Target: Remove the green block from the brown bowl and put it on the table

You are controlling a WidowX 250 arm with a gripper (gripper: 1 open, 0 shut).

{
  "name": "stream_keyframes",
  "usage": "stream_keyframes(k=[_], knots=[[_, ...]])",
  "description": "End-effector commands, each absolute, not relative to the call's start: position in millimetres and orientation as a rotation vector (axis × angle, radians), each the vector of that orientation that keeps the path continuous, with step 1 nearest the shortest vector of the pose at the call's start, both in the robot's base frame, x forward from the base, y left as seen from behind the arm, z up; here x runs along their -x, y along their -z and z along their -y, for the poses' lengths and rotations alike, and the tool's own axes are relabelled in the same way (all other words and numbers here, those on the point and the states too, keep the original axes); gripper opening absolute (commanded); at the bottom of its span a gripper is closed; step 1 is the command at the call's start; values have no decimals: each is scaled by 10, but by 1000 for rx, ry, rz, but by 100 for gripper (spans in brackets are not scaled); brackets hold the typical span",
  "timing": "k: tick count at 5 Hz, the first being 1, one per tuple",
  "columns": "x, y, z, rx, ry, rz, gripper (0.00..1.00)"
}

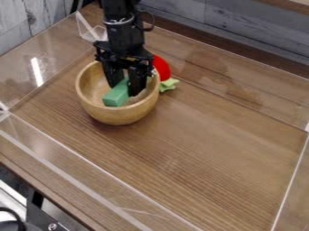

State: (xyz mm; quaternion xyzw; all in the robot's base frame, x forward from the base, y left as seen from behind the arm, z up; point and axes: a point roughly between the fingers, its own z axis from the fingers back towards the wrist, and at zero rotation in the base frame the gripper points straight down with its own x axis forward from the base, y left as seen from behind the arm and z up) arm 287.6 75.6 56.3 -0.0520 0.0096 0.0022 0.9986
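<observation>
- Camera view: I have the gripper (121, 87) clamped on the green block (117, 94), pointing down inside the brown bowl (87, 95).
- Strawberry toy (160, 68) sits just behind the bowl on the table (205, 144).

even, fairly bright overhead light. pale glare streaks the clear acrylic walls (36, 68) at the left and near edges, and a soft sheen lies on the table (205, 135) toward the far right. the picture is low-resolution and slightly soft throughout.
</observation>
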Motion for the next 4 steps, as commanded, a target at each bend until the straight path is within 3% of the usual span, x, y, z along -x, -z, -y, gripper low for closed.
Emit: stream_keyframes(k=[1,4], knots=[[-3019,-857,-756,76,7,82,0],[-3039,-863,-742,75,-1,83,0]])
